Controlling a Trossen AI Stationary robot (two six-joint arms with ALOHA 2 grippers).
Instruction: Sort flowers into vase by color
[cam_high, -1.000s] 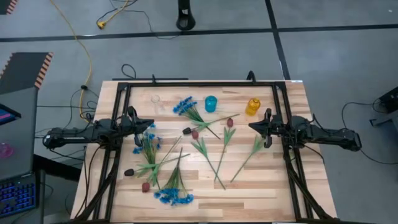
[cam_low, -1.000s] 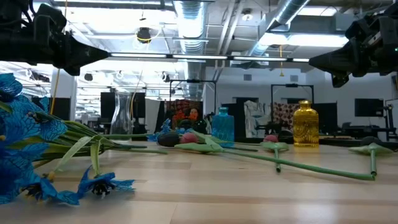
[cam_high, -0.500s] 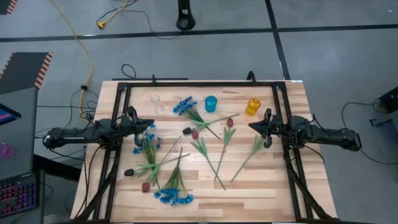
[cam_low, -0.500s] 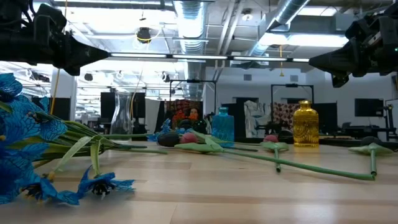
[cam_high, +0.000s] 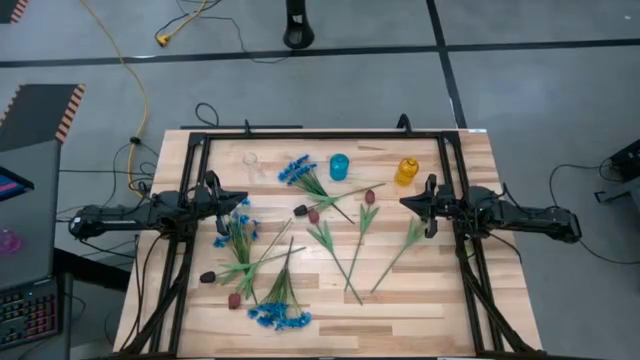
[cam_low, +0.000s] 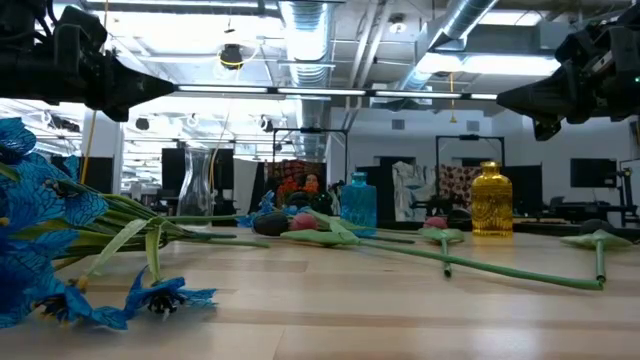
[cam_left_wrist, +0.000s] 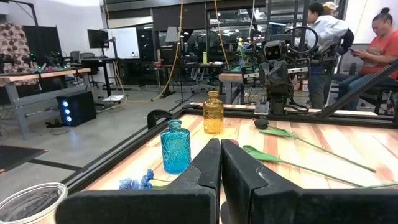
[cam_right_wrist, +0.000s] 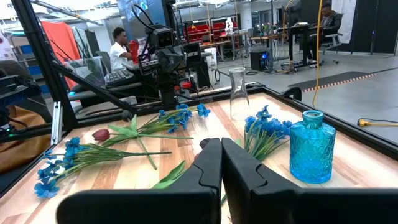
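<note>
Long green-stemmed flowers lie flat across the middle of the wooden table (cam_high: 470, 300): blue blossom bunches (cam_high: 297, 170) (cam_high: 236, 222) (cam_high: 280, 317), dark red tulip buds (cam_high: 369, 197) (cam_high: 313, 216) and near-black buds (cam_high: 300, 211) (cam_high: 208, 277). Three vases stand along the far side: clear glass (cam_high: 252, 160), blue (cam_high: 340, 166), yellow (cam_high: 406, 171). My left gripper (cam_high: 244, 201) (cam_left_wrist: 220, 163) is shut, level, above the table's left side, over a blue bunch. My right gripper (cam_high: 404, 203) (cam_right_wrist: 221, 163) is shut, level, above the right side. Neither holds anything.
A black frame (cam_high: 320, 135) runs around the table's far and side edges. Bare wood shows along the near edge (cam_high: 400, 325) and between the flowers and the right rail. People sit and stand beyond the table (cam_left_wrist: 379, 43) (cam_right_wrist: 121, 46). Cables lie on the floor (cam_high: 140, 90).
</note>
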